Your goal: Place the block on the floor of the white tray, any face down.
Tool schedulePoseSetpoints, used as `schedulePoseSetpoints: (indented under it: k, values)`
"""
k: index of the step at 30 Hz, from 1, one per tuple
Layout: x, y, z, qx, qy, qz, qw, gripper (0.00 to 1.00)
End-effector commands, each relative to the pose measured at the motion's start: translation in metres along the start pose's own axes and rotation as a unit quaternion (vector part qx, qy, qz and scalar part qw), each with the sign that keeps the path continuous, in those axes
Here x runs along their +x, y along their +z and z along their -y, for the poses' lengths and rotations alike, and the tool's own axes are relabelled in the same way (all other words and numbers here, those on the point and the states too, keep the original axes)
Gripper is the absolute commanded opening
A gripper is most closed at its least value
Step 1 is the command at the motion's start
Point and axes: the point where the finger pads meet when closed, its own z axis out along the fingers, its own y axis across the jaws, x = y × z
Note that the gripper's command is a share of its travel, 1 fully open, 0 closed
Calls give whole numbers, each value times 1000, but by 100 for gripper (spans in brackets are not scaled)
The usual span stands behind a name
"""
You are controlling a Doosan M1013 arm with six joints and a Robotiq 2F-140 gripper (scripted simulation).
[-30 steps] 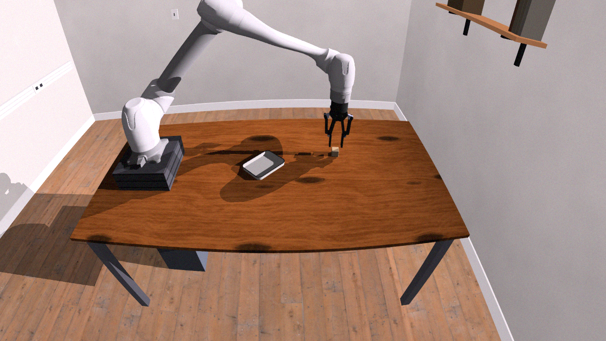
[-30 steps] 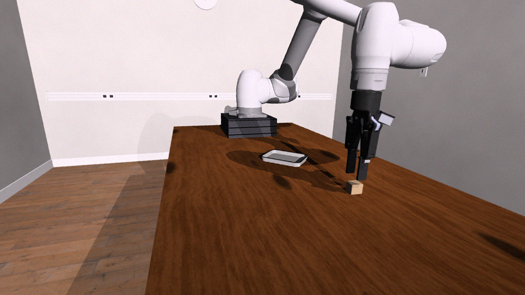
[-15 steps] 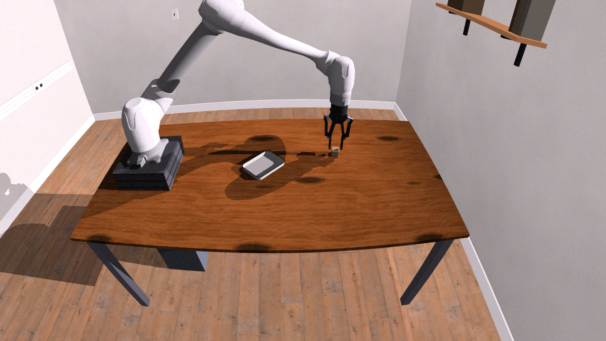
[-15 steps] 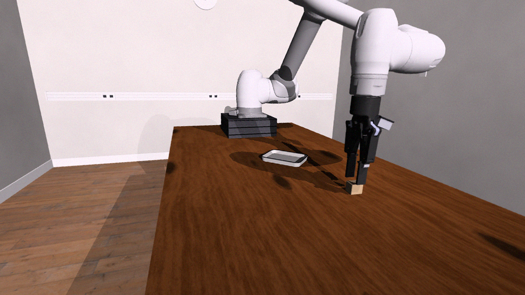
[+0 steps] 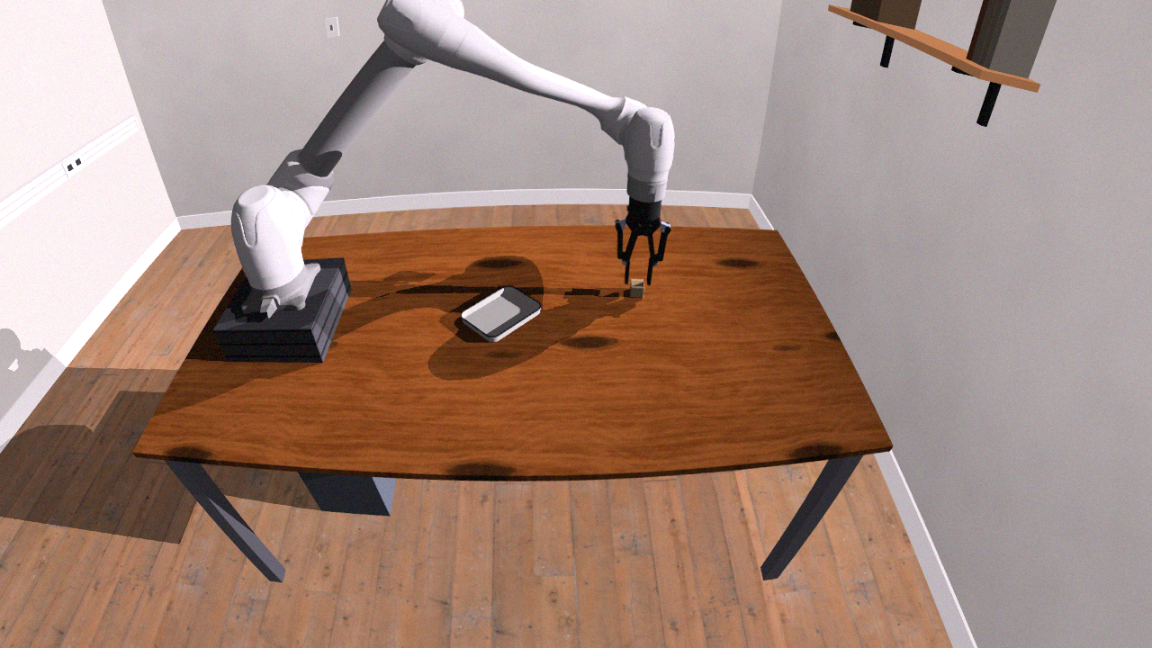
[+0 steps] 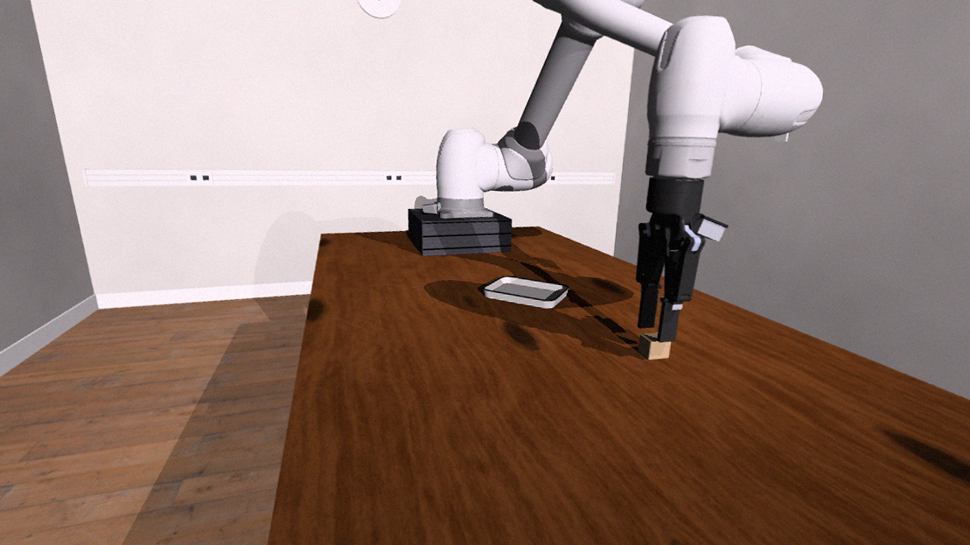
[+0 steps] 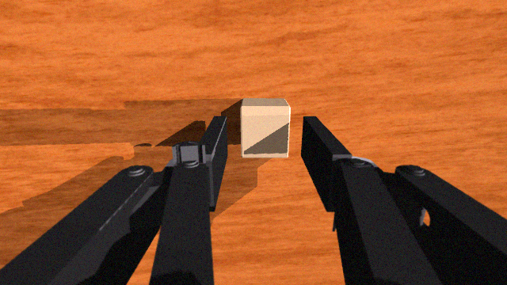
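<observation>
A small tan block (image 5: 636,289) (image 6: 655,349) (image 7: 264,127) rests on the wooden table (image 5: 523,394). My gripper (image 5: 637,282) (image 6: 658,333) (image 7: 264,136) points straight down right above it, its black fingers partly open. In the wrist view the block lies between the two fingertips with a gap on each side. The fingertips hang just above the block's top in the exterior view and do not touch it. The white tray (image 5: 499,312) (image 6: 525,291) sits empty on the table to the left of the block, toward the robot base.
The robot's dark base block (image 5: 283,319) (image 6: 460,233) stands at the table's far left corner. A wooden shelf (image 5: 938,49) hangs on the right wall, high above the table. The arm's shadow falls across the tray.
</observation>
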Motion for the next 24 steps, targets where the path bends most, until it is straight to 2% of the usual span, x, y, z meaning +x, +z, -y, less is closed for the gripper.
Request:
schedulePoseSetpoints:
  k: [1,13,24]
  values:
    - [0,-1,-1,-1,0,0,1000,39]
    - [0,4,-1,-1,0,0,1000,39]
    - [0,27,-1,-1,0,0,1000,39]
